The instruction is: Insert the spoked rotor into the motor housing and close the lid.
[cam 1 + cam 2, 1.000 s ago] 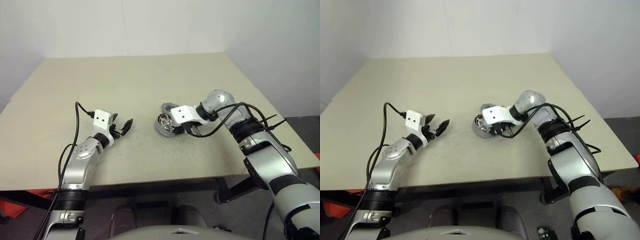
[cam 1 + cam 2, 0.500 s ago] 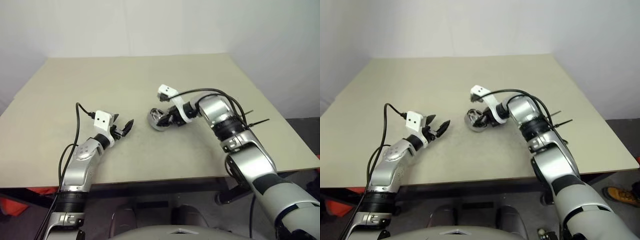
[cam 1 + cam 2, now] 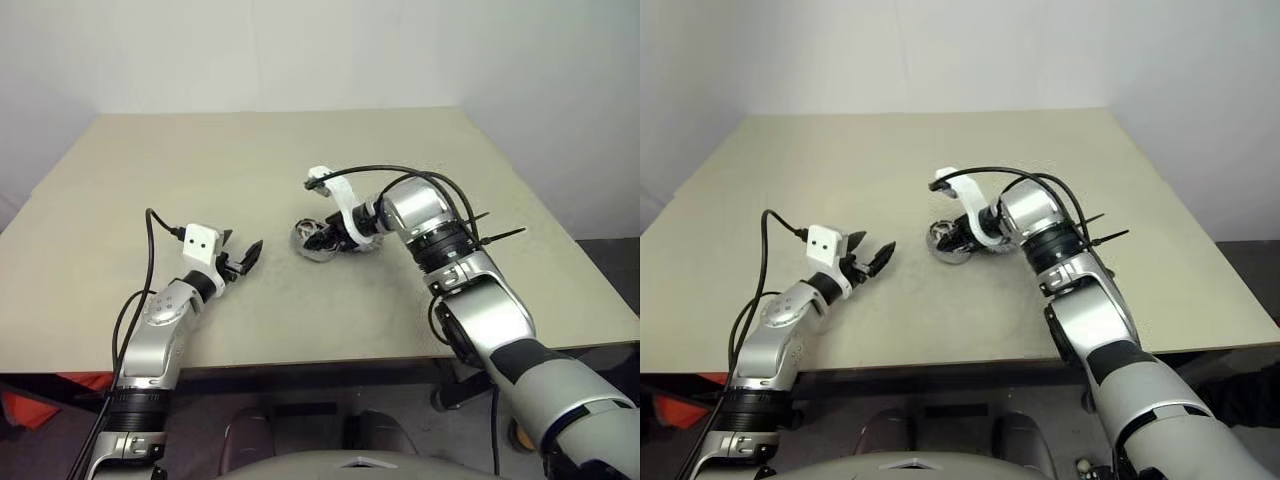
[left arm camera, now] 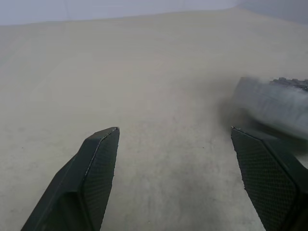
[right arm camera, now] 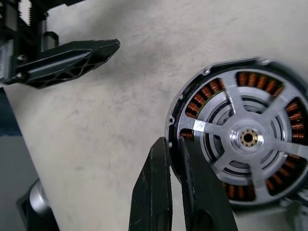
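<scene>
The motor housing [image 5: 210,89], a grey puck ringed with copper windings, stands tipped up on the table [image 3: 200,160] near its middle. The shiny spoked rotor [image 5: 248,138] sits inside it. My right gripper [image 5: 173,141] is shut, its two fingers pinching the housing's rim. In the head views this gripper [image 3: 330,240] reaches leftward and down onto the housing [image 3: 310,243]. My left gripper [image 3: 245,257] hovers open and empty a short way to the housing's left. The housing's grey side [image 4: 269,103] lies just past the left gripper's fingertip. The lid is hidden.
The beige table has bare surface on all sides of the housing but the right. A black cable [image 3: 400,175] loops over the right wrist. The table's front edge [image 3: 320,358] runs just below both forearms.
My right wrist has rolled over and swung left, so its white bracket now stands above the housing. The housing has shifted a little to the left. The left arm has stayed put.
</scene>
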`<move>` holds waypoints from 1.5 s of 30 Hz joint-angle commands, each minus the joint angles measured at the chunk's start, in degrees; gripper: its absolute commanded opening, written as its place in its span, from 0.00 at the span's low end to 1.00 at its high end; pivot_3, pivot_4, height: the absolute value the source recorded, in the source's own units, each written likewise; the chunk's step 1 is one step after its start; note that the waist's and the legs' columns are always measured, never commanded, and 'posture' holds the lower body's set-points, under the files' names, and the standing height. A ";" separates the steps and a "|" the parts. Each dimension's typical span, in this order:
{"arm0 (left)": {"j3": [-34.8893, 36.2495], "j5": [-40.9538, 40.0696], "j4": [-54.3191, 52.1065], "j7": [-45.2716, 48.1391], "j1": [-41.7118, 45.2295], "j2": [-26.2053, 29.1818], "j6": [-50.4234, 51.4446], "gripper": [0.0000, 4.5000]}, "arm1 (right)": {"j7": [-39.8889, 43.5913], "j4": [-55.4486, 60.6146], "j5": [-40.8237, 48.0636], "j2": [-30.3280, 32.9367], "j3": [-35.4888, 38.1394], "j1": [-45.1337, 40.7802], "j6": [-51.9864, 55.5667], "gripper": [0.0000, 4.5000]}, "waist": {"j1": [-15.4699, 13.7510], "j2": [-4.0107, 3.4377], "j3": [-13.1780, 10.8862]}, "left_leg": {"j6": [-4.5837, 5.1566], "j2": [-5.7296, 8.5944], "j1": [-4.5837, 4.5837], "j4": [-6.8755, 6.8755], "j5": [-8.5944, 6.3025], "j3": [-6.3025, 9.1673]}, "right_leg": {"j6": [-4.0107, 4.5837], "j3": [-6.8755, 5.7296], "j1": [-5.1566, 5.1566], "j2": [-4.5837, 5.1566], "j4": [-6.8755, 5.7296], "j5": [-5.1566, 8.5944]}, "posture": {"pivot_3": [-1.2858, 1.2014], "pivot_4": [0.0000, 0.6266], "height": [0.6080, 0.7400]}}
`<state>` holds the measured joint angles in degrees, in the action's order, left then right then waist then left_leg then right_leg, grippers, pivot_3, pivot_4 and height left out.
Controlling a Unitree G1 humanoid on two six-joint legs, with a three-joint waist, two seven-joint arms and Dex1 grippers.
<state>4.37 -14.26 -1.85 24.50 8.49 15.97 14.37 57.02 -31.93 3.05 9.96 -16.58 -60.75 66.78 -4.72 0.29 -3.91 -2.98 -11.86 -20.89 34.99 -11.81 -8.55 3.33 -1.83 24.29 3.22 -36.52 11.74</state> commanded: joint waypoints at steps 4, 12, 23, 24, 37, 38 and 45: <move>0.35 0.06 -2.49 -0.33 0.26 0.44 -0.31 0.86 | -5.00 -1.30 2.24 -0.96 2.12 -0.19 -1.15 0.37 | -0.19 0.00 0.00 | -0.04 0.00 0.02 0.00 0.02 0.00 | -0.01 0.01 -0.04 0.02 -0.01 0.00 | 0.52 0.00 1.00; 0.30 0.08 -2.35 -0.20 0.40 0.48 -0.31 0.86 | -5.43 0.21 6.41 0.14 4.65 -2.73 -0.38 0.99 | -0.59 0.00 0.00 | -0.13 0.00 0.11 0.00 0.08 0.01 | -0.02 0.04 -0.07 0.02 -0.08 0.00 | 0.52 0.00 1.00; 0.84 -0.64 -0.49 0.95 2.46 0.97 -0.36 0.86 | -12.45 3.96 11.03 -0.75 15.41 -0.96 -11.74 0.99 | -0.67 0.00 0.00 | -0.15 0.02 0.11 -0.09 0.09 0.00 | -0.01 0.03 -0.04 0.00 -0.06 0.00 | 0.52 0.00 1.00; 0.95 -0.95 -0.34 1.22 2.82 1.03 -0.23 0.86 | -13.49 4.58 11.23 -0.75 16.59 0.02 -13.78 0.99 | -0.70 0.00 0.00 | -0.15 0.03 0.11 -0.10 0.09 0.00 | -0.02 0.03 -0.04 0.00 -0.04 0.00 | 0.52 0.00 1.00; 1.56 -2.27 1.70 3.32 4.99 2.08 0.32 0.86 | -23.89 14.97 17.48 4.91 29.67 13.23 -15.79 0.99 | -0.80 0.01 0.00 | -0.19 0.09 0.12 -0.14 0.11 -0.02 | -0.02 0.05 -0.06 0.00 -0.03 -0.01 | 0.52 0.00 1.00; 1.53 -2.30 1.89 3.48 5.06 2.13 0.32 0.86 | -24.42 16.11 17.99 5.49 30.18 14.03 -14.80 0.99 | -0.81 0.01 0.00 | -0.19 0.09 0.13 -0.14 0.12 -0.02 | -0.02 0.05 -0.06 0.00 -0.03 -0.01 | 0.52 0.00 1.00; 0.59 -2.05 2.77 4.30 5.41 1.90 0.14 0.86 | -33.84 20.36 25.40 6.09 42.95 17.78 2.15 0.99 | -0.80 0.00 0.01 | -0.24 0.11 0.30 -0.17 0.15 -0.03 | -0.03 0.09 -0.18 -0.01 -0.03 0.00 | 0.52 0.00 1.00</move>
<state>4.82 -16.14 1.75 28.54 12.85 17.70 15.27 25.28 -14.70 25.00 16.20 22.74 -42.25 64.96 -5.53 0.29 -3.90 -3.23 -11.75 -20.58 34.82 -11.66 -8.58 3.30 -1.73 24.11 3.22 -36.55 11.74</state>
